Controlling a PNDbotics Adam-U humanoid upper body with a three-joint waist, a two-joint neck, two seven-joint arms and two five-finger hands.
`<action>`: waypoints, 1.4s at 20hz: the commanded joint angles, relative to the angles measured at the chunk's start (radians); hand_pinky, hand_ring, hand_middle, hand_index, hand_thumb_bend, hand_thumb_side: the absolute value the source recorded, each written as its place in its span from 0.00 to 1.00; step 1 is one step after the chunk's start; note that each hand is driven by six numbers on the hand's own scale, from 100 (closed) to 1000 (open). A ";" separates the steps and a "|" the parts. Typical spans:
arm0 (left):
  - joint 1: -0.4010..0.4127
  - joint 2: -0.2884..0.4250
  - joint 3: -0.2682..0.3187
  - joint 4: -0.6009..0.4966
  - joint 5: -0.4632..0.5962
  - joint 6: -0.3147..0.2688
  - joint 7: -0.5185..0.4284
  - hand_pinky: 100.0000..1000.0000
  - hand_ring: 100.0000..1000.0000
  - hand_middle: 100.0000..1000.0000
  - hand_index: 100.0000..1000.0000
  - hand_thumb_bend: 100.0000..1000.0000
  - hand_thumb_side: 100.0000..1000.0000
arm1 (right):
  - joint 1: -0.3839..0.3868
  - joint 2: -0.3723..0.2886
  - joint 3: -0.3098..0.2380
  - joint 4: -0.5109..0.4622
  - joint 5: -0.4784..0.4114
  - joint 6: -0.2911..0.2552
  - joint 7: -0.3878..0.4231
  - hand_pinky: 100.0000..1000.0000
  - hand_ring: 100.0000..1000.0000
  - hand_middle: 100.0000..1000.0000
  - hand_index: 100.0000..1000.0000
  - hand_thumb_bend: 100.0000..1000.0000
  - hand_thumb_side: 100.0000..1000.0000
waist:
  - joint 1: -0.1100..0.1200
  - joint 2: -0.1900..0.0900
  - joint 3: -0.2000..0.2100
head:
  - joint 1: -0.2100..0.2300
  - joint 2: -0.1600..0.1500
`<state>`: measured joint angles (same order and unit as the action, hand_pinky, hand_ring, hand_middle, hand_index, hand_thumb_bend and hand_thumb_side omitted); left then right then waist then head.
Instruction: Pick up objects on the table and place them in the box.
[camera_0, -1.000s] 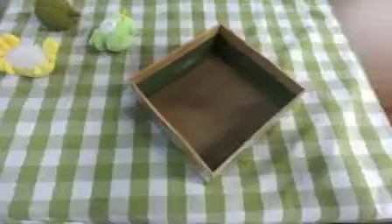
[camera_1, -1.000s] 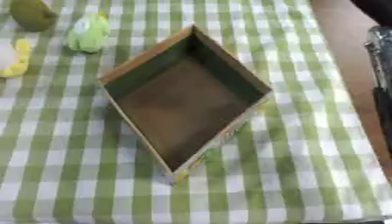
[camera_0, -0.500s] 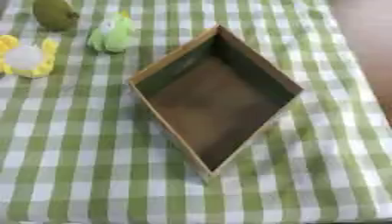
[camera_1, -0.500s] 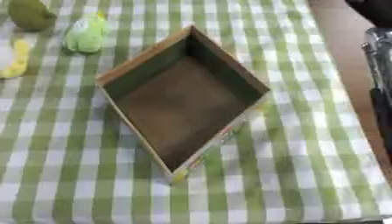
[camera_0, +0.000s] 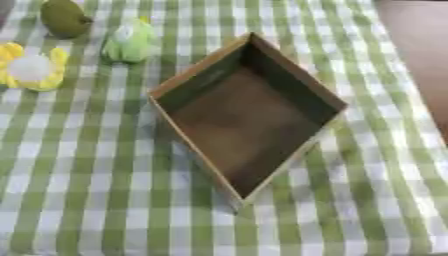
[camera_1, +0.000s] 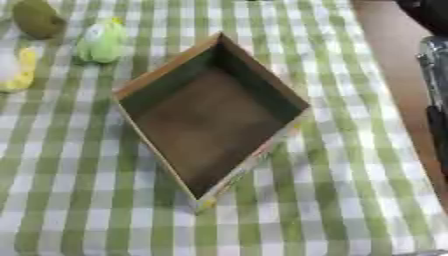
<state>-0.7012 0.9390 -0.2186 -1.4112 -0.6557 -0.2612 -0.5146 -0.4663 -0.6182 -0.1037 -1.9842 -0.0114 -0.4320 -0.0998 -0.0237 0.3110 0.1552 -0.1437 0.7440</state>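
Open cardboard box (camera_0: 245, 120) near the middle of the table, turned like a diamond: one corner toward the far edge, the opposite corner toward the near edge, long axis from the left corner to the right corner. Brown floor bare, nothing inside; inner walls dark, rim lighter tan. Green-and-white checked tablecloth (camera_0: 87, 200) under everything. Three objects grouped at the far left, all outside the box and apart from it. Dark olive rounded object (camera_0: 66, 17) farthest back, a small stub pointing right. Light green soft toy (camera_0: 129, 41) just beside it and nearer the box, upright-looking with a pale patch on top; facing unclear. Yellow flower-shaped object with a white centre (camera_0: 31, 70) at the left edge, lying flat, partly cut off in the right eye view. Dark and silver robot parts (camera_1: 435, 75) along the right border of the right eye view, beyond the table edge. No hand visible, so finger state cannot be told.
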 joint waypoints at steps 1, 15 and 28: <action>-0.026 0.016 -0.005 0.017 -0.008 -0.005 -0.021 0.88 0.92 0.95 0.98 0.64 0.26 | -0.012 -0.011 -0.005 -0.016 -0.009 0.003 -0.002 0.82 0.82 0.66 0.92 0.00 0.41 | 0.004 -0.024 -0.001 | 0.005 -0.013; -0.107 -0.090 -0.022 0.218 -0.091 -0.009 0.014 0.86 0.93 0.97 0.98 0.52 0.01 | -0.014 0.001 -0.003 -0.016 -0.015 0.004 0.003 0.82 0.84 0.66 0.92 0.00 0.41 | 0.001 -0.016 -0.012 | 0.023 -0.014; -0.170 -0.176 -0.006 0.368 -0.159 -0.029 -0.012 0.86 0.92 0.98 0.98 0.39 0.00 | -0.016 0.011 -0.004 -0.016 -0.020 0.006 0.008 0.82 0.85 0.66 0.92 0.00 0.41 | -0.002 -0.004 -0.024 | 0.048 -0.021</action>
<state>-0.8512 0.7445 -0.2405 -1.0449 -0.8065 -0.2888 -0.5246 -0.4698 -0.5931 -0.1034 -1.9842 -0.0237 -0.4258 -0.0931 -0.0277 0.3258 0.1311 -0.1005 0.7340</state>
